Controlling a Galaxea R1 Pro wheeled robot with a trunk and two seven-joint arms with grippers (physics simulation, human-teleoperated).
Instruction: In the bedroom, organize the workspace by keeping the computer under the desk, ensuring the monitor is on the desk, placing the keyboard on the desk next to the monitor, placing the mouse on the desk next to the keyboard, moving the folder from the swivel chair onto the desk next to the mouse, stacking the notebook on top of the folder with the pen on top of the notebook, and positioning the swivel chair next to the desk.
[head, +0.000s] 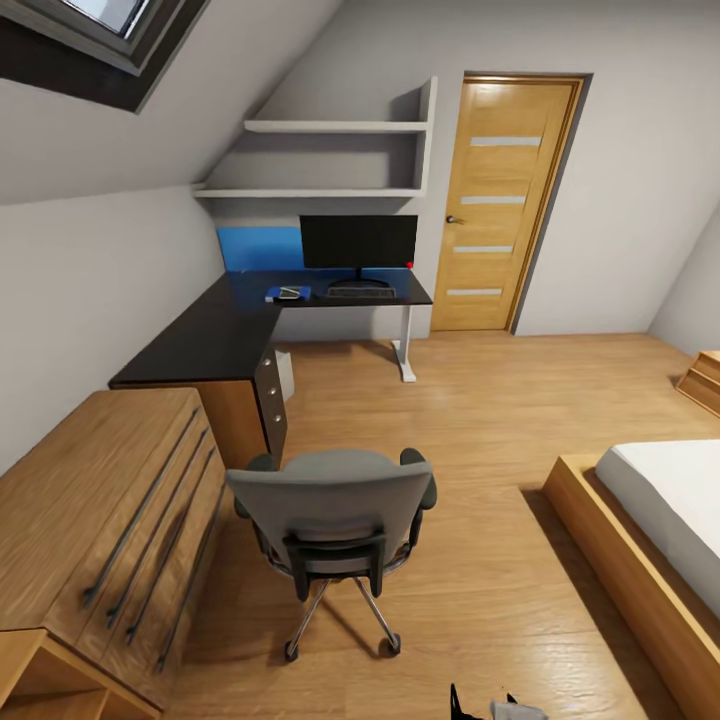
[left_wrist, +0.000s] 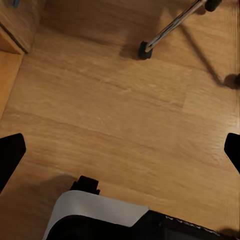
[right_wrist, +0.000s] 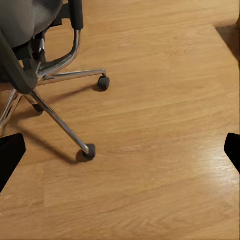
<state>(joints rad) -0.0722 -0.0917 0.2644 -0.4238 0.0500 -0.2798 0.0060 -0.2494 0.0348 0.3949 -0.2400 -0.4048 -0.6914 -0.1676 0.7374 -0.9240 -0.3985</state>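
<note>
The swivel chair (head: 335, 510) stands on the floor with its grey back toward me, a good way from the black desk (head: 200, 345). On the desk's far wing the monitor (head: 358, 243) stands upright, with the keyboard (head: 360, 292) in front of it. Left of the keyboard lies the blue folder (head: 288, 294) with a small pale notebook on top. The pen and mouse are too small to make out. The white computer (head: 286, 375) sits under the desk. My left gripper (left_wrist: 120, 152) hangs open over bare floor near a chair caster (left_wrist: 145, 50). My right gripper (right_wrist: 120, 150) is open beside the chair's chrome base (right_wrist: 55, 77).
A light wooden drawer chest (head: 100, 520) runs along the left wall, close to the chair. A bed in a wooden frame (head: 650, 530) fills the right side. A closed wooden door (head: 505, 205) is in the far wall. Open floor lies between chair, desk and bed.
</note>
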